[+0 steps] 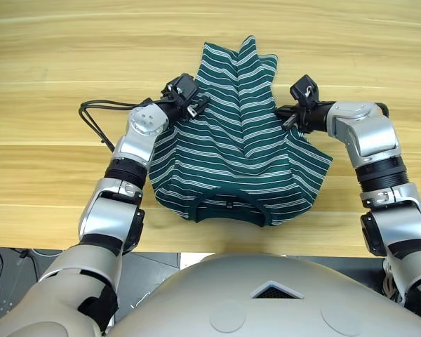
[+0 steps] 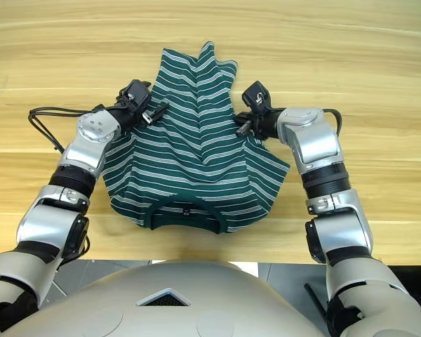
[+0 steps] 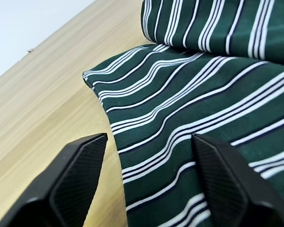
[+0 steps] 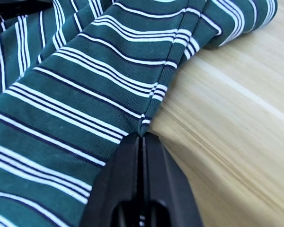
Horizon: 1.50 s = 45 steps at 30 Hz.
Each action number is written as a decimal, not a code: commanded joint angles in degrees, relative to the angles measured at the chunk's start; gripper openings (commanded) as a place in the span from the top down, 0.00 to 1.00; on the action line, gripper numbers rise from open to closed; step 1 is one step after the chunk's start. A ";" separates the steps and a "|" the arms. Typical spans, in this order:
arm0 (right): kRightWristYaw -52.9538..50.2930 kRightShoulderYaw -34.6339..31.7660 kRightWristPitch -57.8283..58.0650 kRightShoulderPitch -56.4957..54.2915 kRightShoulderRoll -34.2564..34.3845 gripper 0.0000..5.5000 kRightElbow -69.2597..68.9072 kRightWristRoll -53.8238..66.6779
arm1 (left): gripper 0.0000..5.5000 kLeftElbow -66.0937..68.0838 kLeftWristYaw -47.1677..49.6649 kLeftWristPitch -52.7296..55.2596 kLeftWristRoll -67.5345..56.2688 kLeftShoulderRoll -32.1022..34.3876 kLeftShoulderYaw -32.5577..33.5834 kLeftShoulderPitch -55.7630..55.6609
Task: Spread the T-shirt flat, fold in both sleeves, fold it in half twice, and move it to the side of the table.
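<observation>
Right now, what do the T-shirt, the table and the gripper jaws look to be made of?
T-shirt: soft knit, likely cotton jersey; matte, fine weave, limp folds, green with white stripes.
Table: light wood or wood-look laminate; straight grain, slight sheen. Which of the two is unclear.
Left gripper jaws: matte black with a fine textured surface, probably hard plastic or composite.

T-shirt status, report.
Left gripper open over T-shirt edge. Right gripper shut on side seam. T-shirt bunched, unfolded, collar toward robot. Black cable beside left arm.
</observation>
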 commanded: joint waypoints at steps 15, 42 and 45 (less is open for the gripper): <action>3.56 -11.76 -5.91 2.20 -7.98 0.99 -1.65 2.29 | 0.40 -0.15 -1.74 0.28 0.59 2.20 3.84 3.37; 2.36 -19.69 -4.12 9.58 -9.04 0.72 -13.95 12.30 | 0.40 -6.02 -4.35 2.41 -0.85 2.85 6.81 5.96; 2.22 -21.58 -4.01 8.61 -9.39 0.63 -14.73 13.46 | 0.40 -6.21 -4.76 2.38 -0.73 2.92 7.03 6.08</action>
